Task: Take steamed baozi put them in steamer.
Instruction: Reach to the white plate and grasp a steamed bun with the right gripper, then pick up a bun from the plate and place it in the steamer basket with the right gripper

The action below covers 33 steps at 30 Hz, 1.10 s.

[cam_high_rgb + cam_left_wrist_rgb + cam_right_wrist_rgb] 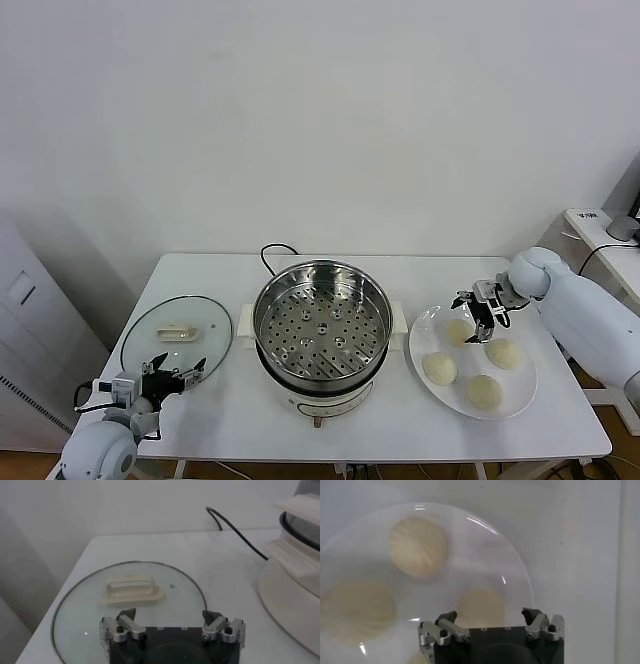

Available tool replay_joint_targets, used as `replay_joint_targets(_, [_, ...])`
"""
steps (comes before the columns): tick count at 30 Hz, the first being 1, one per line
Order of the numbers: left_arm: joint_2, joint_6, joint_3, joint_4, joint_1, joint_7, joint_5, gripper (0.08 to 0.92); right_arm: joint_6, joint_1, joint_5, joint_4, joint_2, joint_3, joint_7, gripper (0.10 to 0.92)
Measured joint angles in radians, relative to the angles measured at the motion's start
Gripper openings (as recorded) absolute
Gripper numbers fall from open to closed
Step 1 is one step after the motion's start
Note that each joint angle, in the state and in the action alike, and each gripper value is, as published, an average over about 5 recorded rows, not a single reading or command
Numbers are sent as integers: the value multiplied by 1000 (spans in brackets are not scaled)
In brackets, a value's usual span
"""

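Head view shows the right gripper with its fingers spread apart, holding nothing, just above the back bun on the white plate. All four steamed baozi sit on that plate, right of the steamer, which has no buns in it. The left gripper waits with fingers wide by the glass lid on the counter.

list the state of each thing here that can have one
round shiny steel steamer: uncovered, perforated tray empty
round glass lid: off, flat on table
four pale round baozi: all on the plate
flat white plate: loaded
left tool: open, by lid
right tool: open, above rear baozi
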Motion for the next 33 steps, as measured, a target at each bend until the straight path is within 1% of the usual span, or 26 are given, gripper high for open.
replay_joint_targets(3, [0,-1,-1,-2,3,0,0,823,0,-2,-12,-13,10,5,-5,663])
replay_joint_targets(8, [0,-1,-2,-6,6,0,0,823,1,-5,-21,-23,20,13,-14,523])
replay_joint_targets(11, [-1,-1,-6,-8,9,0,0,823,-1,-5,-21,-25,22,14,-20,477])
replay_joint_targets(20, [-1,2,-17,-15,15,-2,0,823,-22,45,39,31,-25,-35,-46,467])
replay_joint_targets(28, [-6,3,-17,-18,18,-2,6,823,-30,193,165,150,-111,-173,-84,467])
replay_joint_targets(33, [-4,2,-19,-18,21,-2,6,823,-8,322,248,213,-126,-266,-110,467])
